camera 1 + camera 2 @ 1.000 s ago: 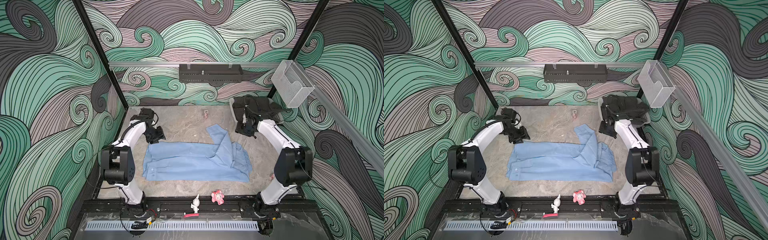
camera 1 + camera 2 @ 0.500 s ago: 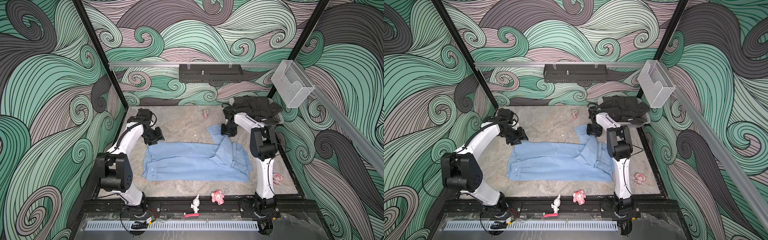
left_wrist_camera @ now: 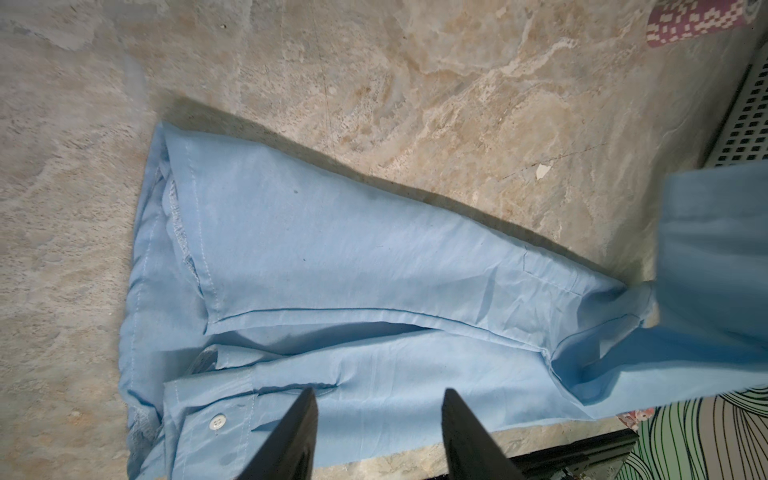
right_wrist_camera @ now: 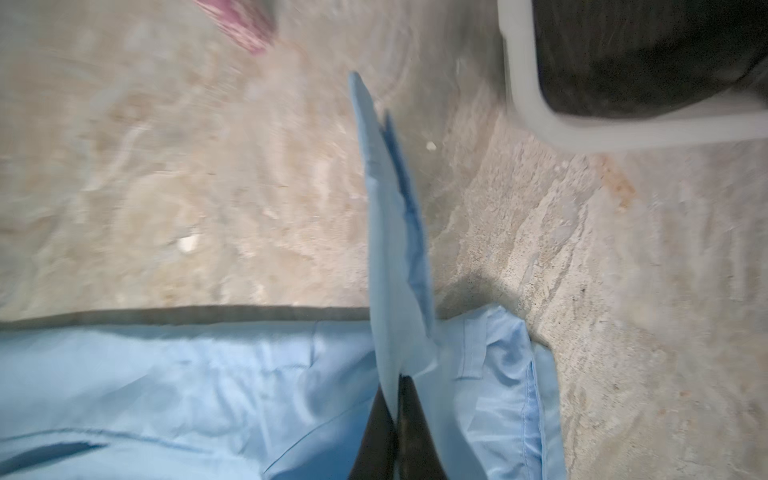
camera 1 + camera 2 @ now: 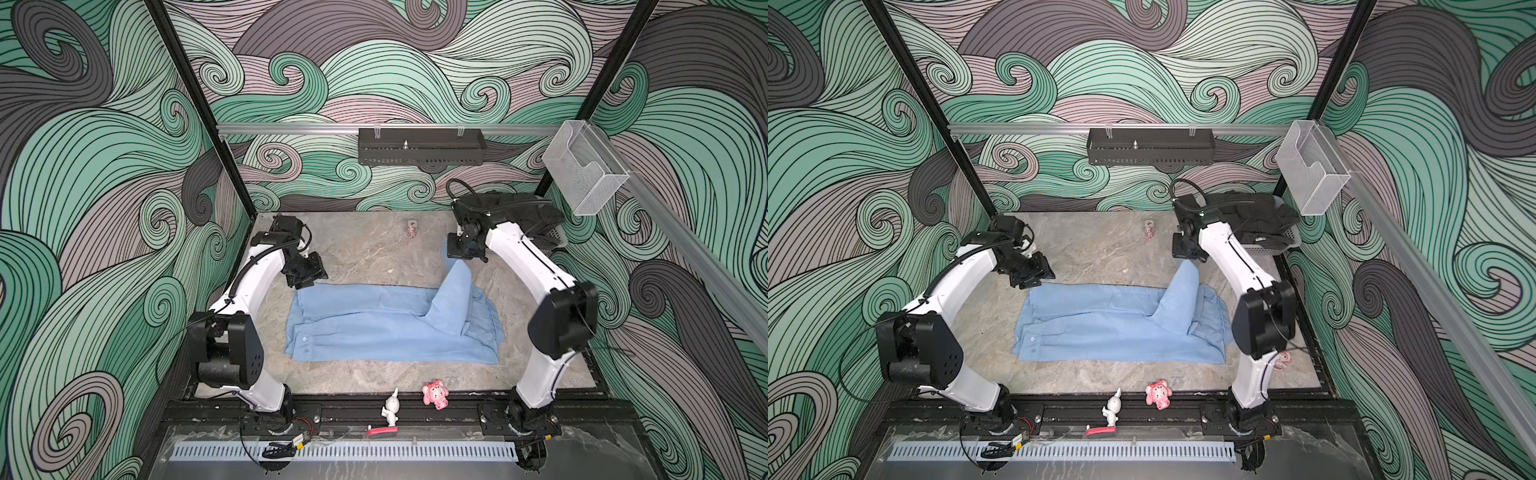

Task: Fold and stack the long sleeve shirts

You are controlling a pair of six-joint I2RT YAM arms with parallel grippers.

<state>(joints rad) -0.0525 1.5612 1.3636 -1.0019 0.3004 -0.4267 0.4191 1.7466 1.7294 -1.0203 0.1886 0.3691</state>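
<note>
Right wrist view: we find right fingers (image 4: 413, 432) clamped on the sleeve (image 4: 390, 249) of the shirt (image 5: 374, 328) lying on the counter (image 5: 365, 249); left fingers (image 3: 293, 449) half-spread, empty (nothing steadies it). Pulling may drag folds askew.

The shirt (image 5: 374, 328) is thin matt cloth; the table (image 5: 365, 249) looks like mottled stone; the far box (image 5: 582, 174) is grey plastic.

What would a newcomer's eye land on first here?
The swirling green and grey walls all around, then the light-blue shirt spread flat in the middle. The right pincer is shut on its sleeve, holding it up at the shirt's right end, while the left pincer hangs open over the left end.
</note>
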